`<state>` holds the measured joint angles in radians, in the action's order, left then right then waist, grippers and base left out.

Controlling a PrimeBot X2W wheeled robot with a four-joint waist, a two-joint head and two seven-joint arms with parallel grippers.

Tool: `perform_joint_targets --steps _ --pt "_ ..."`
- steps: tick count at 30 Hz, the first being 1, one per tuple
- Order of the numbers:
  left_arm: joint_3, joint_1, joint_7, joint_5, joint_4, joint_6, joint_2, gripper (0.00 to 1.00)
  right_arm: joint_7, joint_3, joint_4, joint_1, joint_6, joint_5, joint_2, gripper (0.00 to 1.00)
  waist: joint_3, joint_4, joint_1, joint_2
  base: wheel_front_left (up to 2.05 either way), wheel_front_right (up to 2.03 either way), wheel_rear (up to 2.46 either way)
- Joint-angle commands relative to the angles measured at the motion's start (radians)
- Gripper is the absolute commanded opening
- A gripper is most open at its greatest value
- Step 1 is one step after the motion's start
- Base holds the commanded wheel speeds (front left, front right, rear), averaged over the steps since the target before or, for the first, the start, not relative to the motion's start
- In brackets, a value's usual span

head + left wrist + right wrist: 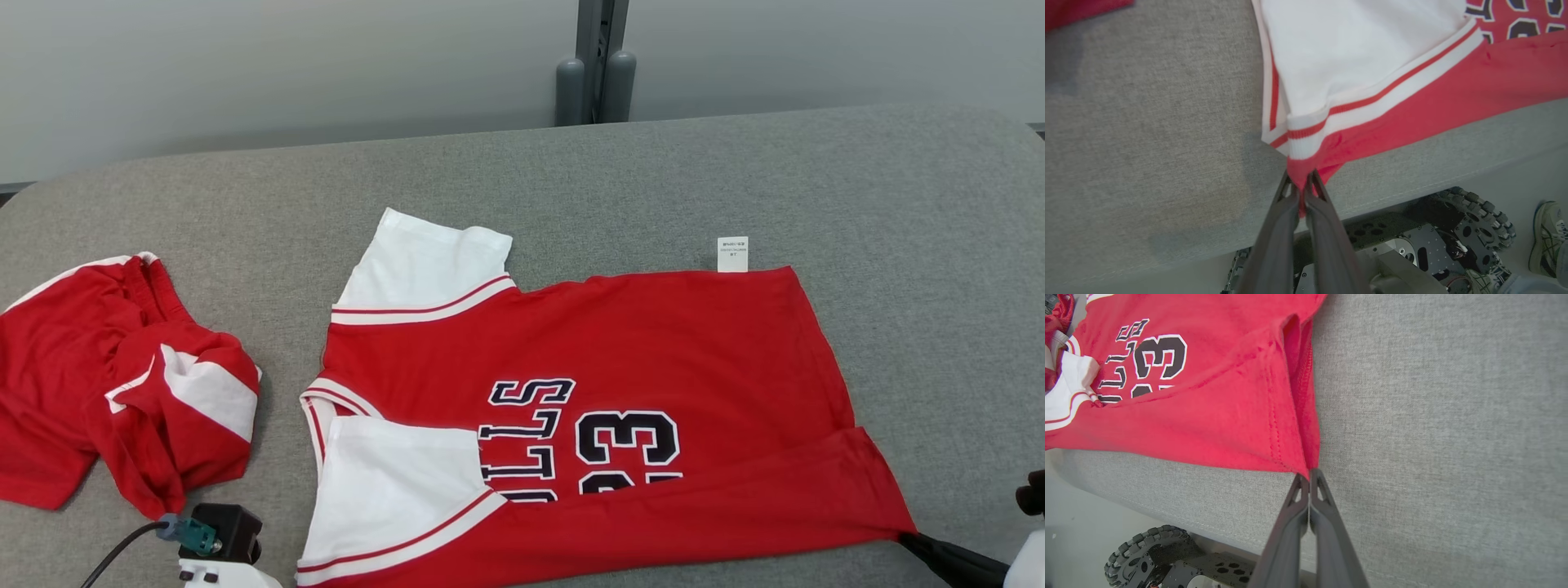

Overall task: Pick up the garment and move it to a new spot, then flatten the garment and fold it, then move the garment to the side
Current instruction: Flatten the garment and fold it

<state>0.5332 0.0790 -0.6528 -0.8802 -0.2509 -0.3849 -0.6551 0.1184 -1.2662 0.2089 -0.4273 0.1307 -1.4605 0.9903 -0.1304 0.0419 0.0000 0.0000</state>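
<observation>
We see the red Bulls 23 jersey [588,359] spread on the grey padded table [898,204], along its near edge, with the near strip folded over the lettering. Left gripper [1301,182] is pinched tight on the jersey's sleeve-side corner at the table's near edge. Right gripper [1309,474] is clamped on the hem corner at the same edge. 1 crumpled red-and-white garment [122,384] sits at the table's left end.

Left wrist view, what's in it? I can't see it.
Two dark jaws are shut on the red corner of a red and white jersey at the edge of a grey table. Below the edge show the robot's wheeled base and a person's shoe.
</observation>
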Motion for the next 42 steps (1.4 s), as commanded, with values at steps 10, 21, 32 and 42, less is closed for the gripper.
perform_joint_targets --steps 10,21,32,42 --pt "-0.001 0.002 -0.016 0.008 -0.024 -0.022 -0.019 1.00 -0.016 0.040 0.029 0.011 0.000 -0.040 0.002 1.00 0.001 0.003 0.0000 0.0000 0.00 0.00 0.00" --pt "-0.028 -0.200 0.044 0.134 -0.075 -0.007 -0.025 1.00 0.050 0.146 0.000 -0.065 0.000 -0.060 0.032 1.00 -0.024 0.018 0.0000 0.0000 0.00 0.00 0.00" --pt "0.008 -0.610 0.023 0.184 0.165 0.133 0.079 1.00 0.044 0.241 0.206 -0.311 0.000 0.011 -0.163 1.00 -0.151 0.068 0.0000 0.0000 0.00 0.00 0.00" --pt "0.063 -0.921 -0.023 0.196 0.473 0.261 0.189 1.00 -0.056 0.230 0.301 -0.476 0.000 0.038 -0.246 1.00 -0.275 0.084 0.0000 0.0000 0.00 0.00 0.00"
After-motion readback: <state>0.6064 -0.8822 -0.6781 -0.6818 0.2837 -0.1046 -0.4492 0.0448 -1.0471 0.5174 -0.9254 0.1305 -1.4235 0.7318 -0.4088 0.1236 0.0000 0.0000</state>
